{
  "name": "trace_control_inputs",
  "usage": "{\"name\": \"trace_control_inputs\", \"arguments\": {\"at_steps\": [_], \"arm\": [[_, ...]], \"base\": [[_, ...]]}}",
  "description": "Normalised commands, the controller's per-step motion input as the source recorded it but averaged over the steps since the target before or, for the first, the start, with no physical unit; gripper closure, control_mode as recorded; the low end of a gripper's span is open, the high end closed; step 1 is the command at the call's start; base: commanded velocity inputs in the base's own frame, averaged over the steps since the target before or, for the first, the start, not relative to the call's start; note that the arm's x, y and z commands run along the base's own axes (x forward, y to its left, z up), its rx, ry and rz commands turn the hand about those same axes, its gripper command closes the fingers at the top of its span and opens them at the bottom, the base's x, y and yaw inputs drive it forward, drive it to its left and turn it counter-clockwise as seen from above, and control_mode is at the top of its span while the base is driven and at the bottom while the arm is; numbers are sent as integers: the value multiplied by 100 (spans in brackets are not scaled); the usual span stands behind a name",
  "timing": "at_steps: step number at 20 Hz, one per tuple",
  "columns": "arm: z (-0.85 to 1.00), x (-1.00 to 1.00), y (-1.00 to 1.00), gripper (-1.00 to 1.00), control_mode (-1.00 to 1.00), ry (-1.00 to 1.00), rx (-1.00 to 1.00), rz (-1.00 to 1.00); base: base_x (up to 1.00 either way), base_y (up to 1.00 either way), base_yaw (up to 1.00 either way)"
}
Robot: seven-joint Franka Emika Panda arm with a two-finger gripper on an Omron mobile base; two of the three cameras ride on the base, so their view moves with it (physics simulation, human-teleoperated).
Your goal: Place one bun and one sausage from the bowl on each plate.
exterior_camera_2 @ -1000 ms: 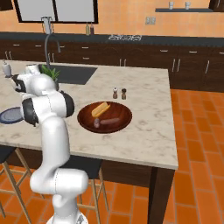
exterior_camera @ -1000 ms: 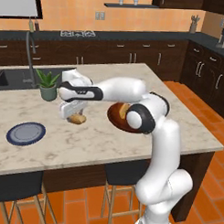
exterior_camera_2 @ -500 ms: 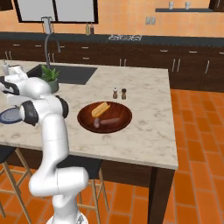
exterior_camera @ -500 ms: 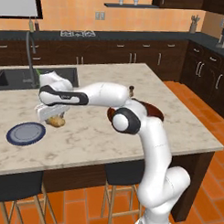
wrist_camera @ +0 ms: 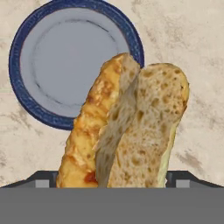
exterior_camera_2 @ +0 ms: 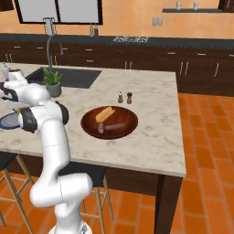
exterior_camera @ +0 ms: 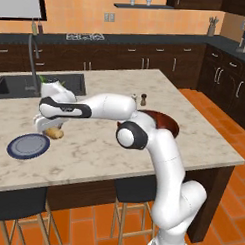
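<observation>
Pincer [exterior_camera: 50, 128] hung low over the desk [exterior_camera: 143, 145], just right of the blue plate [exterior_camera: 28, 145]. Jaws stood wide, clamped on a split bun [wrist_camera: 131, 131]; in the hand view the bun overlapped the plate's near rim. From the left base view the bun [exterior_camera: 55, 133] sat close above the marble, beside the plate, not on it. The bowl [exterior_camera_2: 109, 122] lay well right of the plate, with a second bun [exterior_camera_2: 105, 114] and a sausage [exterior_camera_2: 115, 127] inside. Two shakers [exterior_camera_2: 124, 97] stood just behind the bowl; a plant [exterior_camera_2: 52, 82] by the sink [exterior_camera_2: 68, 77].
</observation>
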Motion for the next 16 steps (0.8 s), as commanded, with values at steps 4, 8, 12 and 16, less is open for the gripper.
{"name": "trace_control_inputs", "arguments": {"at_steps": [4,8,12,16], "arm": [[-30,-8,-3,100,-100,-1,16,11],[6,8,15,100,-100,0,5,4],[11,7,57,100,-100,5,0,0],[0,23,47,100,-100,0,0,0]], "base": [[0,0,0],[0,0,0],[0,0,0],[0,0,0]]}}
